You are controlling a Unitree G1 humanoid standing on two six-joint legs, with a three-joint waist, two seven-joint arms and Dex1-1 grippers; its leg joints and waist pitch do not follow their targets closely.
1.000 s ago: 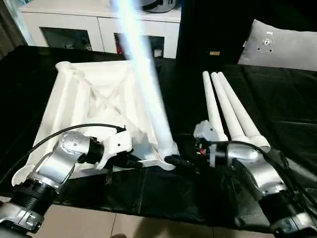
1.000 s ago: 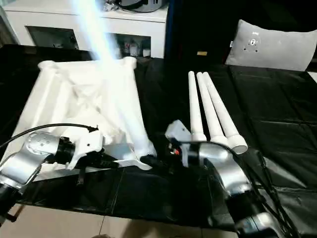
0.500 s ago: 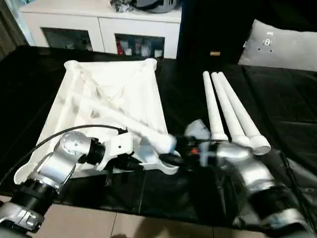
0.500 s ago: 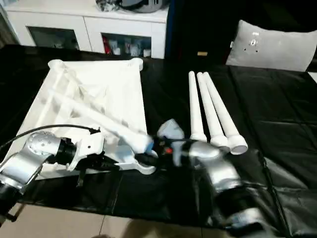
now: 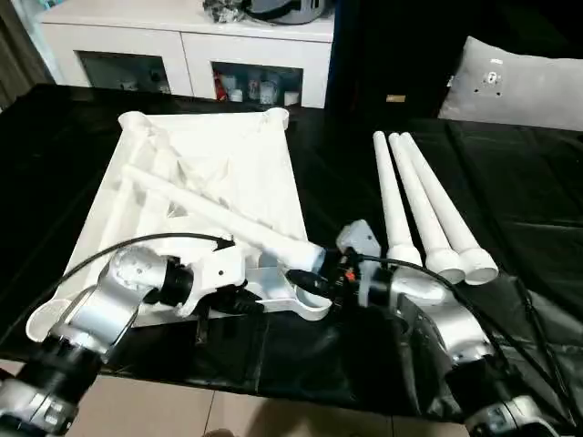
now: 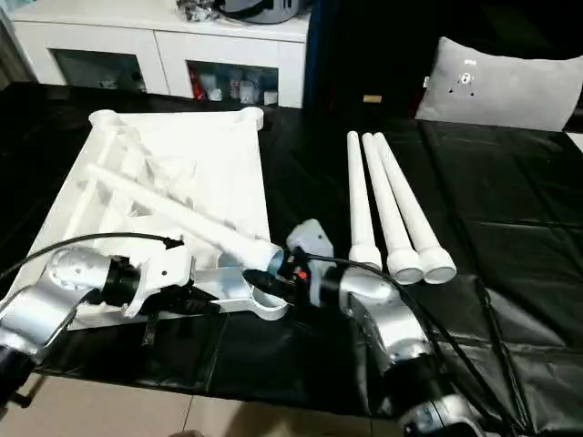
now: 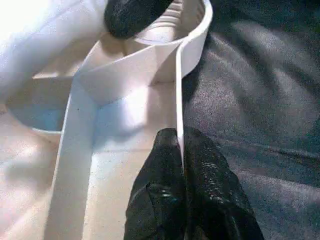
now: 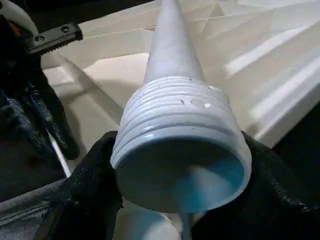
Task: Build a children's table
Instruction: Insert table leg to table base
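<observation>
Leg (image 5: 219,211) number one is the step in hand, I'd say. It lies slanted across the ribbed underside of the upside-down top (image 5: 264,173), threaded wide end down by the top's near right corner socket (image 5: 308,296). The top itself sits on the left half of the black-covered table (image 5: 510,182), with the other three legs (image 5: 426,205) lying side by side on the cloth off to its right.

Right gripper (image 8: 175,165) has its black fingers on either side of that threaded end, so it looks like it's holding the leg there, fairly wide. Left gripper (image 7: 180,165) is pinched tight on the thin rim wall of the top just beside the same socket, steadying it.

Next move, I reckon: tip the leg upright, line the threads up with the socket, and twist it in.
</observation>
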